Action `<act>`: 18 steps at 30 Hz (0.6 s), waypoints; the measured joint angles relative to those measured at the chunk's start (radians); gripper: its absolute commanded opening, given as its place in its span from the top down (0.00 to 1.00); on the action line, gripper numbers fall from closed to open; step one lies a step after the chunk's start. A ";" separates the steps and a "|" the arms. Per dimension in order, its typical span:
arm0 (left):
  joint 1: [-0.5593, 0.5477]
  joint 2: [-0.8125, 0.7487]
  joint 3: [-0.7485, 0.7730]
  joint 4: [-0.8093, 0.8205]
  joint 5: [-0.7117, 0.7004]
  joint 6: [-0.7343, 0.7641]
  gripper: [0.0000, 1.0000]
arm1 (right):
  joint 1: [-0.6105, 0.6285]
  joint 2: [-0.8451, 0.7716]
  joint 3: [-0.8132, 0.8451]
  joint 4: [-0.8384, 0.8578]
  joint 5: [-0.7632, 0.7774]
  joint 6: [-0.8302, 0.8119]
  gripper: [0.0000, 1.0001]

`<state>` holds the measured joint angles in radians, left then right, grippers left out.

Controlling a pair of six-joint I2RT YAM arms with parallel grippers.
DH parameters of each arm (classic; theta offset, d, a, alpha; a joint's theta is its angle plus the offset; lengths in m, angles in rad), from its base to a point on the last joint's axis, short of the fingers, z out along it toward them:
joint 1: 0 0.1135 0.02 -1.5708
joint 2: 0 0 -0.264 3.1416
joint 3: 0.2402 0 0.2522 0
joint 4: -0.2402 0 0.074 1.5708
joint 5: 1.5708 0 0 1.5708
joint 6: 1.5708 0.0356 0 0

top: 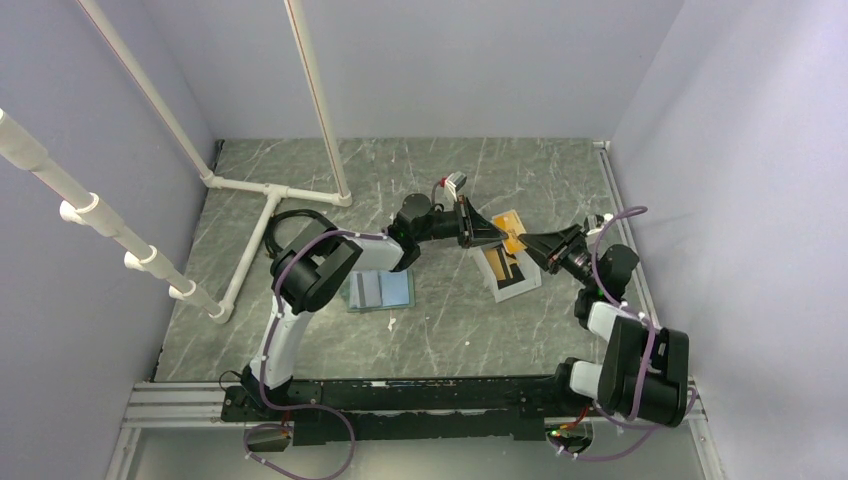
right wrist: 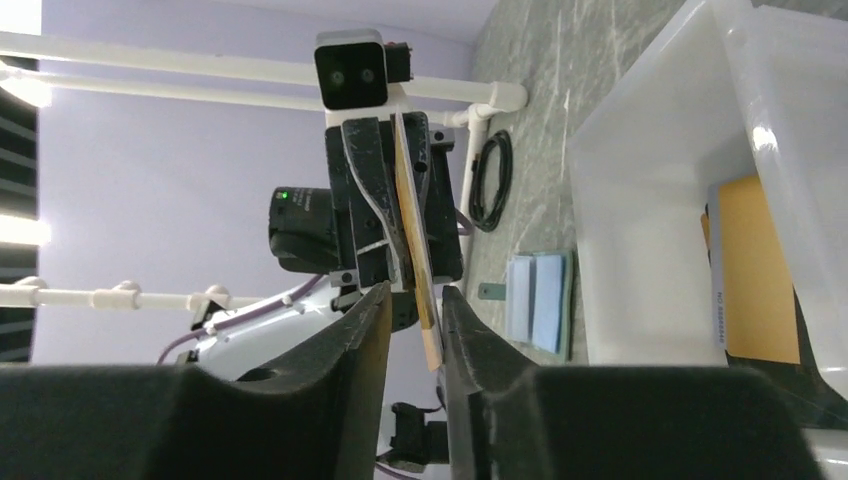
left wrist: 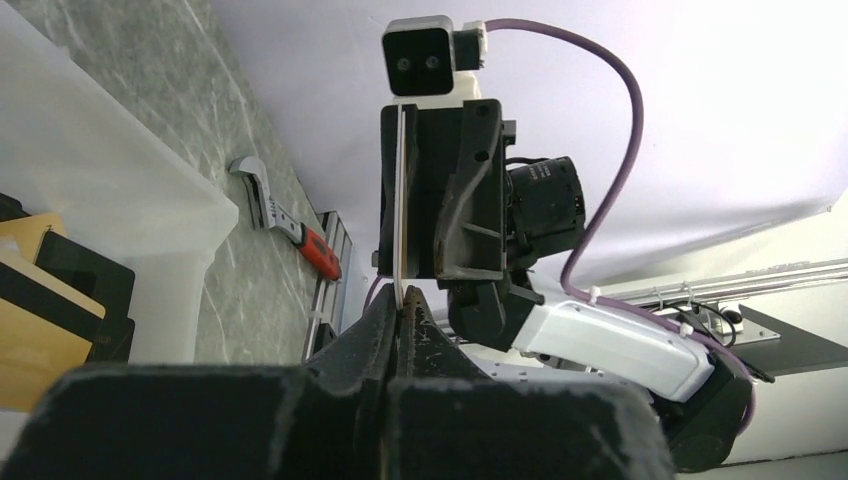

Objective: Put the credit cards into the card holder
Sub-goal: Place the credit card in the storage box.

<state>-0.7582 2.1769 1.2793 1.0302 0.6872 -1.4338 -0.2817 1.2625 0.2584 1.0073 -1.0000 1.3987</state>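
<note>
An orange-yellow credit card (right wrist: pixel 413 215) hangs in the air between both grippers, above the white bin. The left wrist view shows it edge-on as a thin pale line (left wrist: pixel 400 200). My left gripper (left wrist: pixel 402 300) is shut on one end of it. My right gripper (right wrist: pixel 415 300) stands open around the other end, with a gap beside the card. From above, the left gripper (top: pixel 499 237) and right gripper (top: pixel 527 244) meet tip to tip at the card (top: pixel 513 240). The card holder (top: pixel 380 290) lies open on the table, light blue side up, also in the right wrist view (right wrist: pixel 540 300).
A white open-fronted bin (right wrist: pixel 650 190) under the grippers holds more cards, one orange (right wrist: pixel 755 265). A red-handled wrench (left wrist: pixel 290 225) lies near the right wall. A black cable (top: pixel 290 218) and a white pipe frame (top: pixel 270 190) stand at the left.
</note>
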 measured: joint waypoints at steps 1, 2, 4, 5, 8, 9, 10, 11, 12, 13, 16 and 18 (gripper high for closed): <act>0.000 0.000 0.000 -0.002 0.001 0.000 1.00 | 0.000 -0.021 0.003 -0.049 -0.001 -0.034 0.52; 0.002 0.000 0.000 -0.004 0.003 0.000 1.00 | -0.002 -0.053 0.011 -0.126 -0.002 -0.085 0.44; 0.009 0.000 0.000 -0.011 0.017 0.000 1.00 | -0.007 -0.107 0.055 -0.311 0.000 -0.208 0.37; 0.014 0.000 0.000 -0.016 0.030 0.000 1.00 | -0.013 -0.128 0.093 -0.417 0.005 -0.282 0.37; 0.035 0.000 0.000 -0.032 0.061 0.000 1.00 | -0.029 -0.130 0.206 -0.636 0.002 -0.463 0.43; 0.041 0.000 0.000 -0.034 0.070 -0.001 1.00 | -0.032 -0.120 0.227 -0.673 -0.005 -0.504 0.46; 0.048 0.000 0.000 -0.034 0.084 -0.001 1.00 | -0.034 -0.109 0.235 -0.697 -0.012 -0.535 0.48; 0.054 0.000 0.000 -0.034 0.092 -0.001 1.00 | -0.034 -0.098 0.236 -0.717 -0.025 -0.557 0.48; 0.060 0.000 0.000 -0.034 0.099 -0.001 1.00 | -0.034 -0.083 0.233 -0.735 -0.038 -0.570 0.48; 0.064 0.000 0.000 -0.037 0.105 0.000 1.00 | -0.034 -0.071 0.231 -0.748 -0.048 -0.578 0.48; 0.066 0.000 0.002 -0.059 0.120 0.008 1.00 | -0.032 -0.051 0.226 -0.785 -0.073 -0.596 0.48; 0.064 0.000 0.004 -0.073 0.128 0.014 1.00 | -0.024 -0.051 0.226 -0.786 -0.089 -0.595 0.49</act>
<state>-0.6945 2.1769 1.2831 0.9573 0.8154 -1.4200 -0.3058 1.2118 0.4843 0.2211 -1.0889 0.8036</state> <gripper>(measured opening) 0.012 0.521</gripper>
